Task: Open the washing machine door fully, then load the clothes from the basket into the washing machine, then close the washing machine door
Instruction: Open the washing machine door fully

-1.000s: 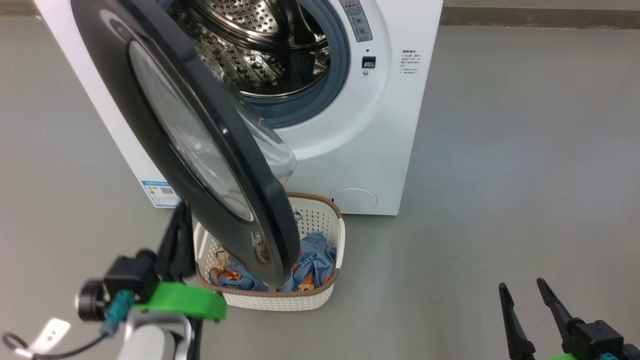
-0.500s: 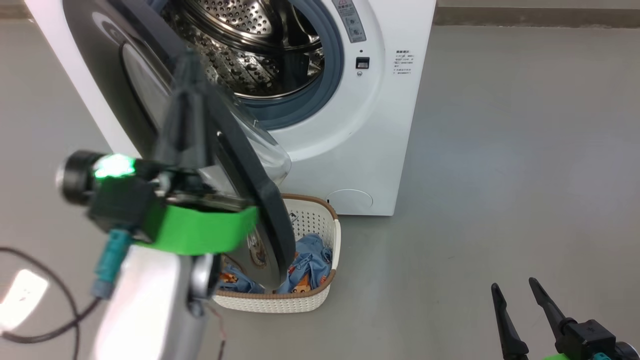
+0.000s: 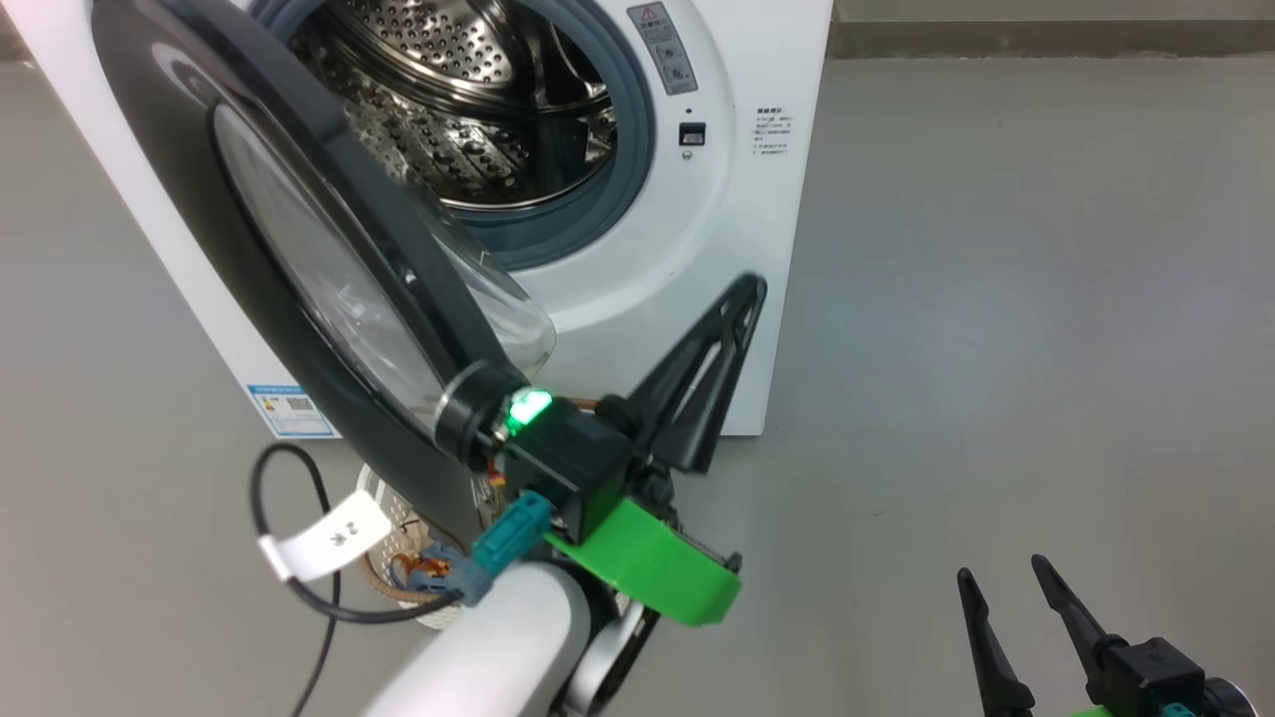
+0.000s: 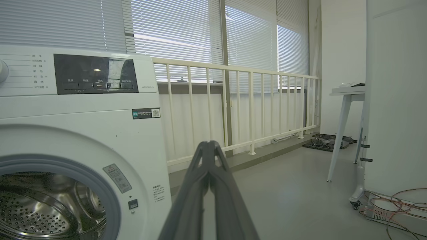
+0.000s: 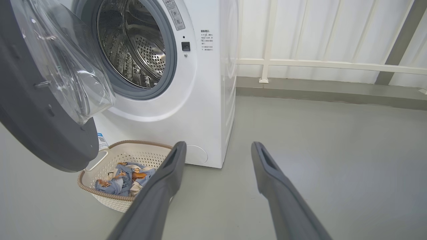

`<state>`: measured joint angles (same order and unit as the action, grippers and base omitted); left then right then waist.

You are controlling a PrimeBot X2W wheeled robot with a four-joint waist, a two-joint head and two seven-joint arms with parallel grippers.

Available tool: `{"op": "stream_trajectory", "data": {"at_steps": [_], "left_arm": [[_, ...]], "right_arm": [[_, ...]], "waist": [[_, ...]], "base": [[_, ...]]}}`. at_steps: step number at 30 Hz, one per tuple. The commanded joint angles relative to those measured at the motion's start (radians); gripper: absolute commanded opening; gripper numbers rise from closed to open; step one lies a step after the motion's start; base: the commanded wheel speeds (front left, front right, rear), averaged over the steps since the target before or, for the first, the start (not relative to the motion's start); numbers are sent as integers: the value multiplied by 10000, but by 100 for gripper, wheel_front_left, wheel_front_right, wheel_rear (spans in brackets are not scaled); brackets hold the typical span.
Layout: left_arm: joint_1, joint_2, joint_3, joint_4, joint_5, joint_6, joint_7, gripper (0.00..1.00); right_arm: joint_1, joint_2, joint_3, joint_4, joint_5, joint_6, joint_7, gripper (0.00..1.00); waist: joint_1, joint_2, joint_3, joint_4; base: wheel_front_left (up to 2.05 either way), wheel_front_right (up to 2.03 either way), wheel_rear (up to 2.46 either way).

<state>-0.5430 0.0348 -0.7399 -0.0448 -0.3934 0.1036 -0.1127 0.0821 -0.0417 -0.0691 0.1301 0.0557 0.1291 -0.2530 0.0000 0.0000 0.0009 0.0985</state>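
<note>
Lying in the basket (image 5: 113, 203), left of the spread jaws of the right gripper (image 5: 218, 146), the clothes (image 5: 121, 176) look soft and light (pinch a raised fold); the left gripper (image 3: 752, 289) is closed, empty.

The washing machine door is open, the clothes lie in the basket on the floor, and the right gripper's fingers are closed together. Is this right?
Not quite: the right gripper is open, its fingers well apart, as the right wrist view shows. The washing machine door is indeed open, and the clothes do lie in the basket on the floor.
</note>
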Motion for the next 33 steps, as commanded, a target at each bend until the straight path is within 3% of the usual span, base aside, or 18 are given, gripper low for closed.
{"op": "stream_trajectory", "data": {"at_steps": [1, 10, 22, 23, 33], "left_arm": [[-2, 154, 205, -91, -74, 123, 91, 0], [690, 316, -86, 828, -125, 447, 403, 0], [815, 516, 444, 2298, -399, 752, 62, 0], [796, 529, 689, 2965, -574, 880, -142, 0], [722, 521, 890, 3499, -717, 1042, -395, 0]], "right_arm": [[-223, -85, 313, -233, 23, 16, -88, 100], [-197, -85, 232, -342, 26, 16, -88, 100], [-242, -85, 200, -443, 4, 16, -88, 100], [-236, -85, 127, -476, 52, 16, -88, 100], [-244, -85, 83, -516, 89, 16, -88, 100]], "waist": [[0, 0, -27, -22], [0, 0, 60, -15], [0, 0, 89, -26], [0, 0, 115, -28], [0, 0, 195, -5]], "base": [[0, 0, 0], [0, 0, 0], [0, 0, 0], [0, 0, 0], [0, 0, 0]]}}
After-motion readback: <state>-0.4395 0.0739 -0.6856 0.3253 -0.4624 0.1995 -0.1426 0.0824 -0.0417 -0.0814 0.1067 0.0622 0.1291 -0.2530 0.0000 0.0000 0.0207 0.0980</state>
